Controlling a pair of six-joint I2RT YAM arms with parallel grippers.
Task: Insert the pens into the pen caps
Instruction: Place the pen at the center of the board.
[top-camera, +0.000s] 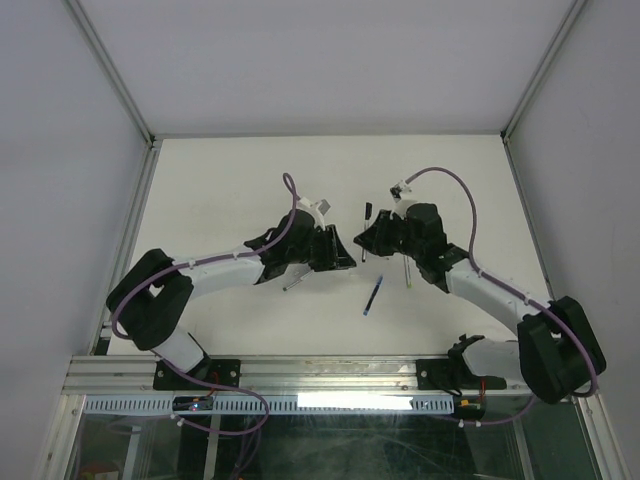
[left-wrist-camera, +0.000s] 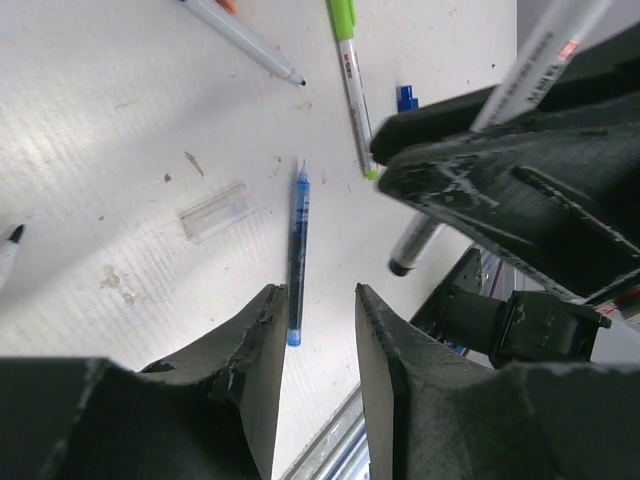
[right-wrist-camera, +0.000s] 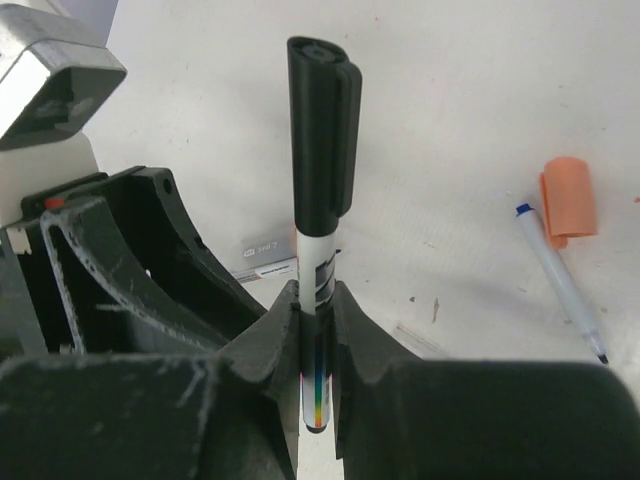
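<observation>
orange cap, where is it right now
In the right wrist view the orange cap lies on the table at the right, beside the blue end of a loose pen.

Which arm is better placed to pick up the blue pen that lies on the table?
Left. The left gripper is empty, jaws apart, the blue pen framed between them; the right gripper is shut on a black-capped pen.

1. Left arm (top-camera: 215, 268) reaches inward, elbow bent; left gripper (left-wrist-camera: 320, 300) has its jaws slightly apart, holding nothing.
2. Right arm (top-camera: 490, 290) mirrors it; right gripper (right-wrist-camera: 315, 300) clamps a pen (right-wrist-camera: 318, 250).
</observation>
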